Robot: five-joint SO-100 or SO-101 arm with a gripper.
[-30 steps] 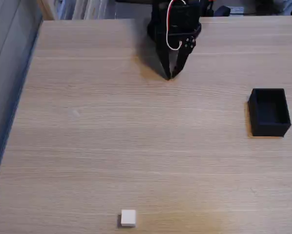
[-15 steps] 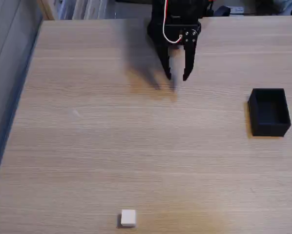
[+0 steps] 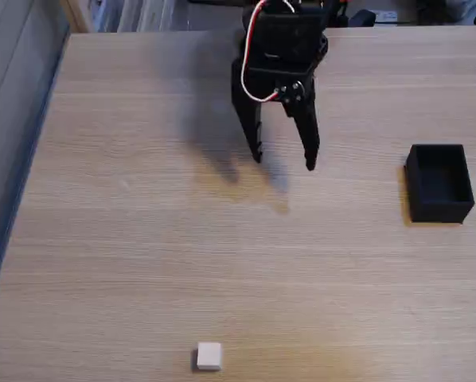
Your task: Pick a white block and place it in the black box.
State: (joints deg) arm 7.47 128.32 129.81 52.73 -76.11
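The white block (image 3: 209, 356) is a small plain cube with matte faces, sitting flat on the wooden tabletop close to the lower edge of the fixed view, a little left of centre. Nothing touches it. The black box (image 3: 438, 182) stands well apart from it, far over on the right side of the view and about halfway up. It is matte, rectangular, thin-walled and open-topped, resting upright, its dark inside showing nothing I can make out.

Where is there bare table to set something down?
Bare wood runs from the gripper down to the white block, the whole left side, and between block and black box. Only the top edge, under the arm, is crowded.
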